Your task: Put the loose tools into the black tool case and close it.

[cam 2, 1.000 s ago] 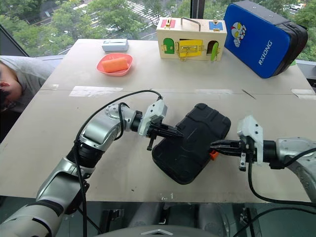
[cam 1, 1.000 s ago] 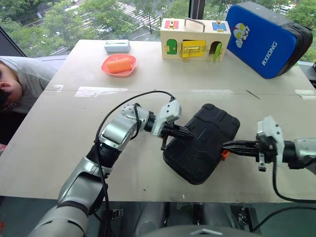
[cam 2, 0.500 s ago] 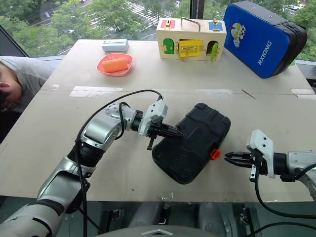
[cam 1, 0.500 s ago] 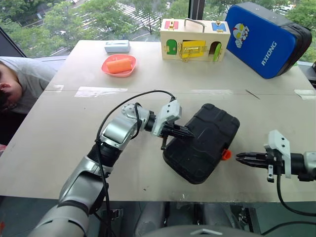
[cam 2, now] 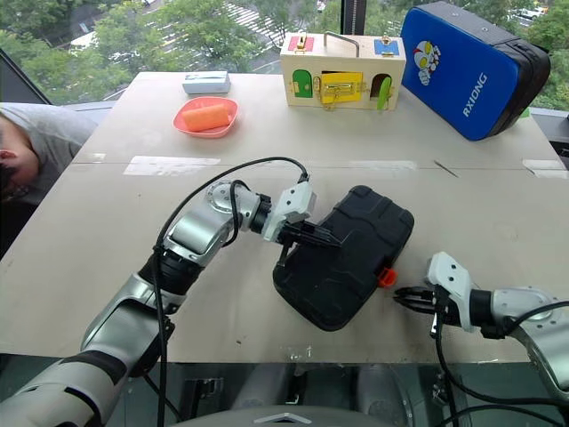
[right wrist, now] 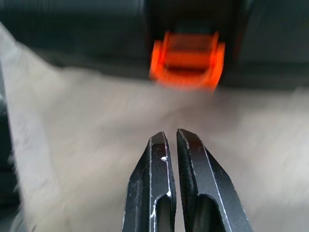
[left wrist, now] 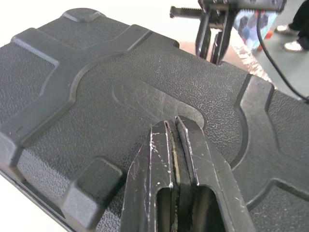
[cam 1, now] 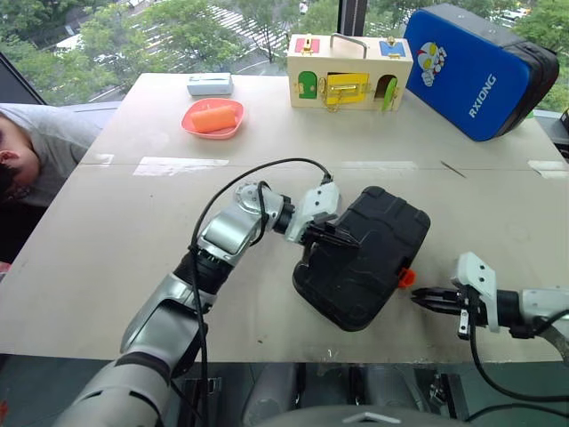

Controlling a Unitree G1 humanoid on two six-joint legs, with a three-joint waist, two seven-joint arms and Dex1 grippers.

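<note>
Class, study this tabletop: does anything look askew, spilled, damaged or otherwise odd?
Only one thing: the black case lies closed but askew, turned diagonally to the table edge, its orange latch facing the slightly open right gripper. The shut left gripper rests on its lid. Nothing looks spilled or damaged.

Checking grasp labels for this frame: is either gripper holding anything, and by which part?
Nothing is held. The left gripper, shut, rests its tips on the ribbed lid of the closed black moulded-plastic tool case. The right gripper, slightly open, sits apart from the small orange latch.
</note>
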